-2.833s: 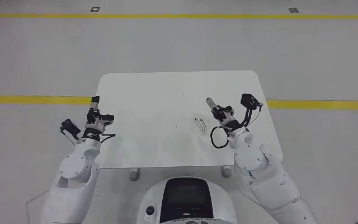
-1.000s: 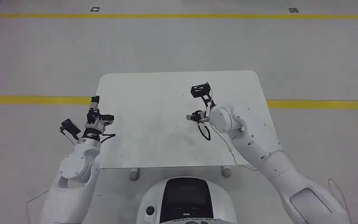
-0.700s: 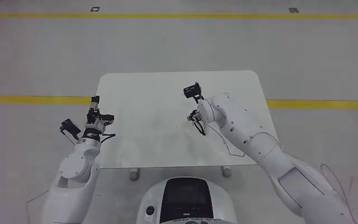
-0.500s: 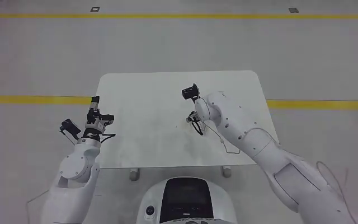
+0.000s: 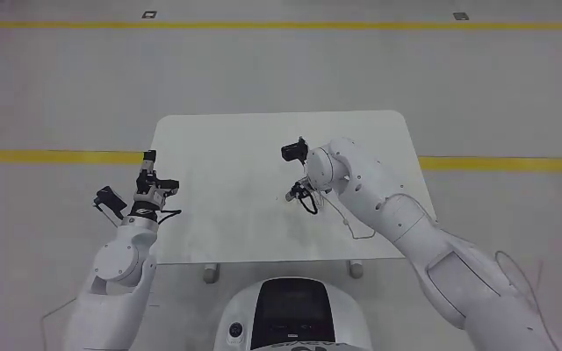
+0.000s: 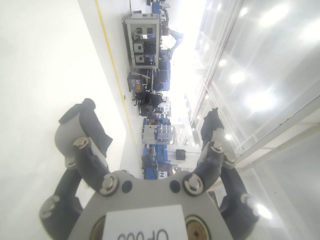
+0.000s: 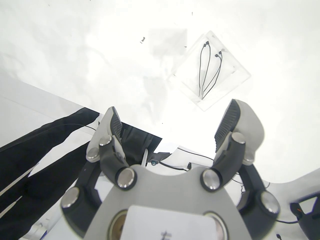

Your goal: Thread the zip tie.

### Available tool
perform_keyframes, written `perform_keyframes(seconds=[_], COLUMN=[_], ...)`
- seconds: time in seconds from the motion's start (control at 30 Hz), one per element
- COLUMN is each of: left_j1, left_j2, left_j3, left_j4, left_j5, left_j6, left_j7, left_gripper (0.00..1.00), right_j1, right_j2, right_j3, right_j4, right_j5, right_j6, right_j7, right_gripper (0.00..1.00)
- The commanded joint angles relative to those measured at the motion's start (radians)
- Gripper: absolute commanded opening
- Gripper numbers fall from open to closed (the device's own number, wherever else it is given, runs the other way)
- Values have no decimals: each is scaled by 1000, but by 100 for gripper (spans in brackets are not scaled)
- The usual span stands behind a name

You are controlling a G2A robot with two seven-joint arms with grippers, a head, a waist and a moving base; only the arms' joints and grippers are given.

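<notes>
The work is sitting at the approach-and-pick step; nothing is being threaded yet. The right gripper (image 7: 172,107) is hanging above the middle of the table (image 5: 228,149) with its jaws spread wide and nothing between them. The zip ties (image 7: 209,73) are lying flat just beyond its fingertips, on a clear sheet (image 7: 232,76) that is resting on the tabletop. The left gripper (image 6: 149,107) is waiting at the table's left edge, well apart from the ties, its jaws also spread and empty, pointing out toward the room.

The next move is probably calling for a descent onto 1 strand only, with a fine pinch near a head or tail so the free end is sticking out for the other arm; the strands are lying so close together that 2 could be caught at once, and the slick sheet may be lifting with them.

Whether 2 or 3 ties are lying there is hard to judge, since the thin black strands are crossing near their tails; from above, the right wrist is covering most of them.
</notes>
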Motion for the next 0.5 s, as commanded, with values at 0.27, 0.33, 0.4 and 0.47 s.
perform_keyframes(seconds=[0.27, 0.33, 0.4, 0.47], left_j1=[0, 0, 0, 0], left_j2=[0, 0, 0, 0], left_j3=[0, 0, 0, 0], left_j4=[0, 0, 0, 0], left_j5=[0, 0, 0, 0], left_j6=[0, 0, 0, 0], left_j7=[0, 0, 0, 0], left_gripper=[100, 100, 100, 100], right_j1=[-3, 7, 17, 18], right_j2=[-19, -31, -42, -43], right_j3=[-10, -16, -23, -24], right_j4=[59, 88, 116, 119], right_j5=[6, 19, 28, 28], right_j6=[20, 25, 24, 24], right_j7=[-104, -119, -128, -129], right_gripper=[100, 100, 100, 100])
